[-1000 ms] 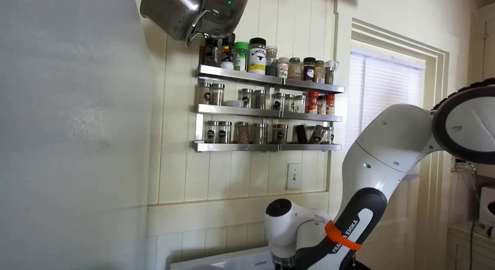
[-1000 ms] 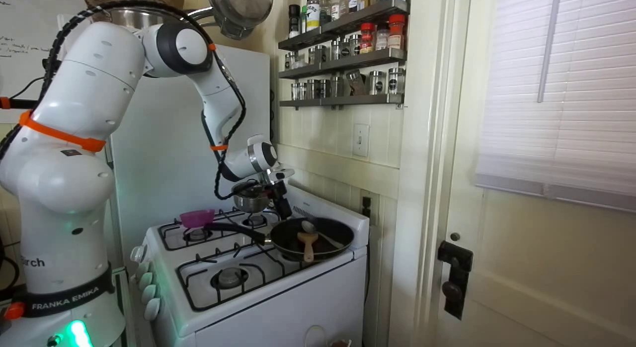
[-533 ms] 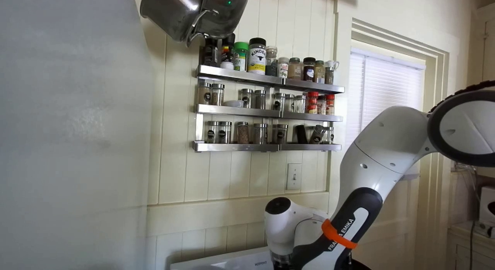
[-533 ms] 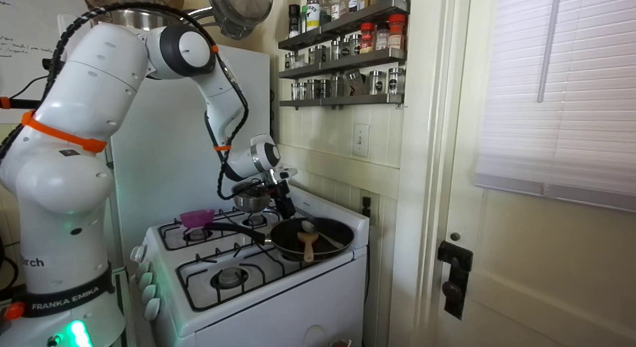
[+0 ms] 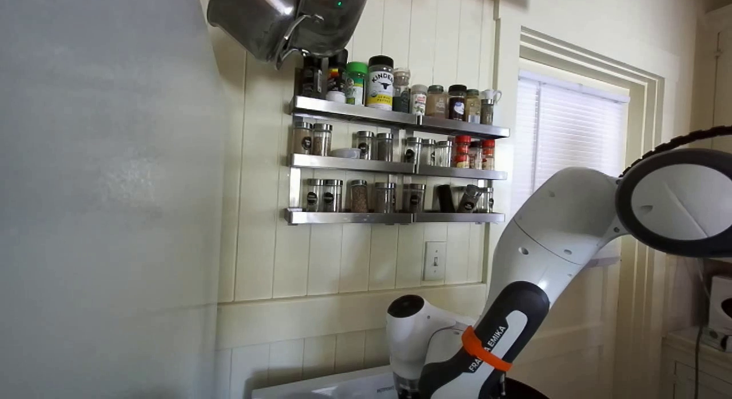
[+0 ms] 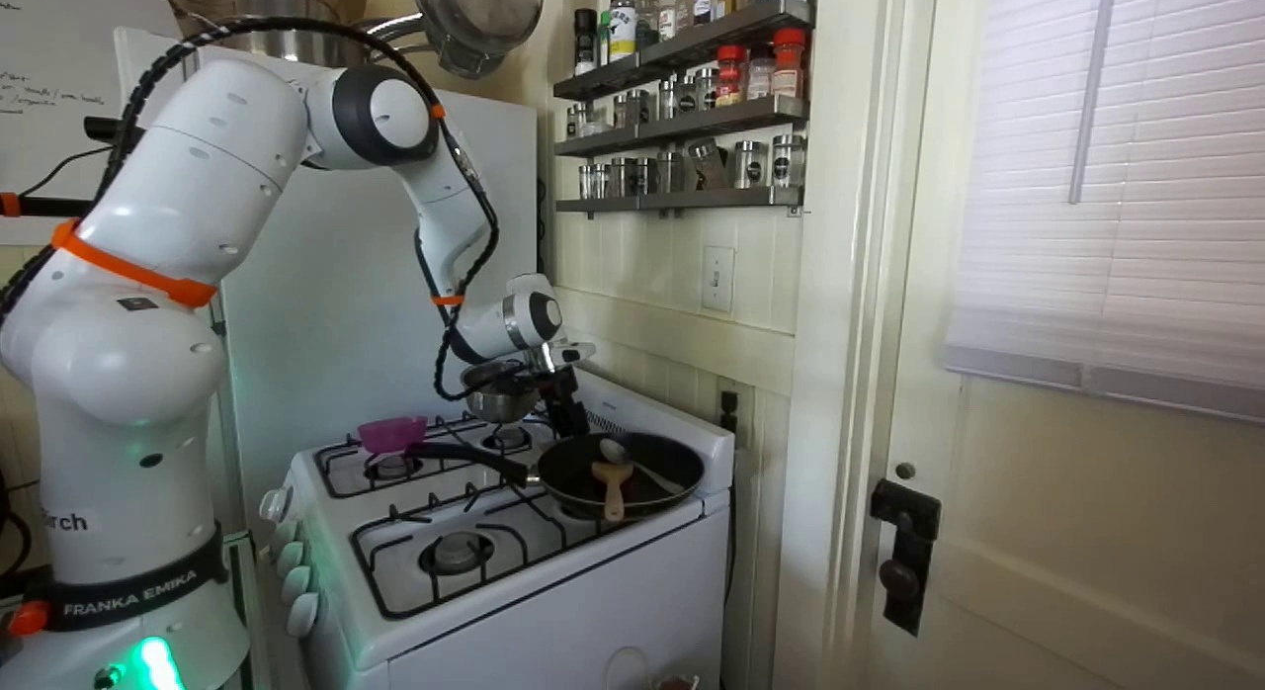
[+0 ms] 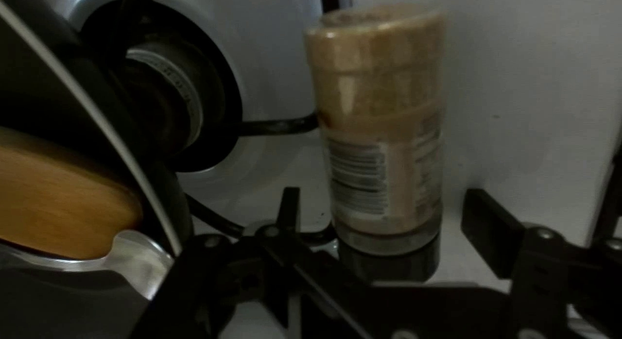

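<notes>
Wrist view: gripper (image 7: 386,203) w/ jaws spread wide; spice jar (image 7: 381,135) btwn them, gap each side, at the stove (image 7: 272,52) nr burner (image 7: 165,115) & pan (image 7: 116,141); approach looks abt done; grip itself not yet made.

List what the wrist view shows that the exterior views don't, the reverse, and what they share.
Only the wrist view shows a clear cylindrical jar with tan contents and a printed label, seen in the gap of the open black gripper.

Only the exterior views show a three-tier steel spice shelf (in both) and a rounded magenta bowl (in an exterior view).

All show parts of the boxy white stove. The wrist view and an exterior view share the gripper and a round black frying pan holding a tan wooden utensil and a silver metal spoon.
</notes>
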Action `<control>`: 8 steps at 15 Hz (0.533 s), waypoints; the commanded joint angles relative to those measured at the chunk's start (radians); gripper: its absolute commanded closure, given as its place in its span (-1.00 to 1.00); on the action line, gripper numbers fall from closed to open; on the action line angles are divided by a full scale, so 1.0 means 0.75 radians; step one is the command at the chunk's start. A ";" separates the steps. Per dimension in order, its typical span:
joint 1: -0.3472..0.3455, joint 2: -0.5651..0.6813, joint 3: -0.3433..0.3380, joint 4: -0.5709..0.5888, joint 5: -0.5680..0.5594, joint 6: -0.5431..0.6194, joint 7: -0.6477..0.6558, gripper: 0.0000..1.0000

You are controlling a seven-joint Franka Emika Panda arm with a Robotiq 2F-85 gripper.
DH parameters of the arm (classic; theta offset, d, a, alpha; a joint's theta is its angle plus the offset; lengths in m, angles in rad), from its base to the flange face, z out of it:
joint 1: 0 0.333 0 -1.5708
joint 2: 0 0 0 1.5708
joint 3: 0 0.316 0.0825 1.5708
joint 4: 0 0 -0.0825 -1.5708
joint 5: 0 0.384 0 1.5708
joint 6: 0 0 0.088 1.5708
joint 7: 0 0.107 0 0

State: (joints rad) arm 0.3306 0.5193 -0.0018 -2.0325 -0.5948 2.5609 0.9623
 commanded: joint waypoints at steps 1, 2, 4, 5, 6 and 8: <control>0.010 0.033 -0.004 0.033 0.084 0.010 -0.067 0.02; 0.015 0.033 -0.007 0.035 0.100 0.010 -0.074 0.16; 0.023 0.031 -0.012 0.037 0.129 0.007 -0.085 0.43; 0.027 0.030 -0.015 0.037 0.137 0.005 -0.089 0.49; 0.033 0.022 -0.021 0.031 0.135 0.009 -0.088 0.49; 0.055 0.002 -0.037 0.015 0.115 0.016 -0.068 0.50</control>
State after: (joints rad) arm 0.3416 0.5197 -0.0062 -2.0224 -0.5215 2.5606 0.9207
